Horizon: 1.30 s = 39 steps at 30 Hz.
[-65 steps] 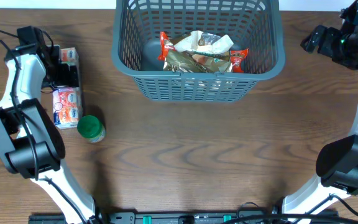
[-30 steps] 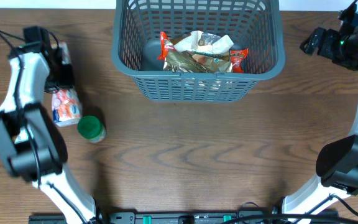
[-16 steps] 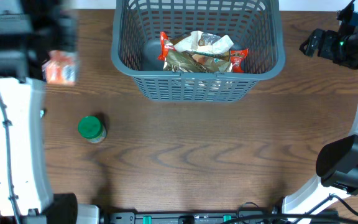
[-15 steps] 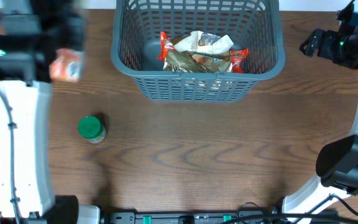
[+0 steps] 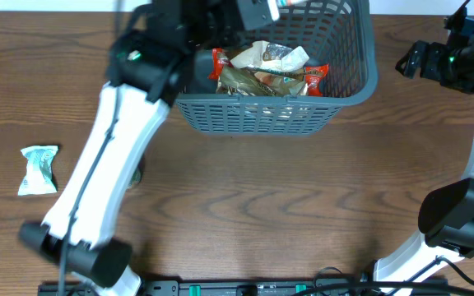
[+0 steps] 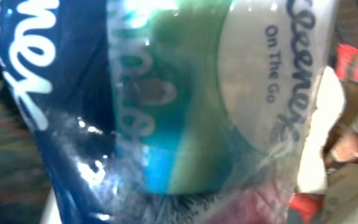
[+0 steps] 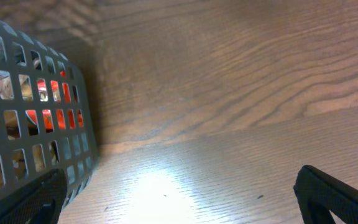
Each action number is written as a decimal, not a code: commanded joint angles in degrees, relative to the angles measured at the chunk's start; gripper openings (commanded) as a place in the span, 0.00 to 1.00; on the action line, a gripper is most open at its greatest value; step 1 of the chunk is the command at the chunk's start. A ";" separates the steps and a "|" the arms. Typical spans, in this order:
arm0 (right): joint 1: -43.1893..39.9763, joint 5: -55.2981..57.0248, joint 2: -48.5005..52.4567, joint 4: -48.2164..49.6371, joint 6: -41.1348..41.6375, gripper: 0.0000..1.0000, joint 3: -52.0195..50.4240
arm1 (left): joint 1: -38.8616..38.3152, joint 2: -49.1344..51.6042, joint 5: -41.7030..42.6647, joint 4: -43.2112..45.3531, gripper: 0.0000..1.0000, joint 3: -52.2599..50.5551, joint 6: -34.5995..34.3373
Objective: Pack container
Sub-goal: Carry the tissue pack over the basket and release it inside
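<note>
The container (image 5: 257,115), a dark grey lattice basket, stands at the back middle of the table and holds several snack bags (image 5: 262,72). My left arm reaches across its left rim. My left gripper (image 5: 257,10) hangs over the inside, shut on a tissue pack (image 5: 285,4). In the left wrist view the blue, green and white tissue pack (image 6: 185,112) fills the frame and hides the fingers, with a red wrapper (image 6: 353,62) below it. My right gripper (image 5: 422,57) is open, off the container's right side and empty. The right wrist view shows the container's wall (image 7: 42,112).
A small teal and white packet (image 5: 38,169) lies on the wooden table (image 5: 303,214) at the far left. My left arm slants from the front left up to the container and covers the table under it.
My left arm has carried the tissue pack from the table's left side to above the container. The teal and white packet now shows. The arm covers the green-lidded jar. The right arm is still.
</note>
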 commanded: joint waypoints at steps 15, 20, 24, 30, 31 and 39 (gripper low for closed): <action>0.33 0.31 0.22 -1.27 -0.74 0.99 -0.22 | -0.24 17.49 3.10 -1.07 0.71 0.59 -1.33; 0.28 0.31 0.22 -1.09 -1.18 0.99 -0.22 | -0.24 15.34 0.48 -0.90 0.92 0.61 -5.90; 0.28 0.31 0.22 -1.11 -1.62 0.99 -0.22 | -0.24 10.08 -7.06 -0.11 0.98 1.38 -7.80; 0.28 0.31 0.22 -1.11 -2.08 0.99 -0.22 | 1.64 -1.53 -16.22 -1.51 0.98 3.72 -23.61; 0.28 0.31 0.22 -1.11 -2.23 0.99 -0.22 | 2.51 -3.23 -18.01 -3.67 0.98 3.72 -26.80; 0.28 0.31 0.22 -1.40 -2.47 0.99 -0.22 | 15.23 -15.04 -24.65 -34.16 0.98 3.69 -64.63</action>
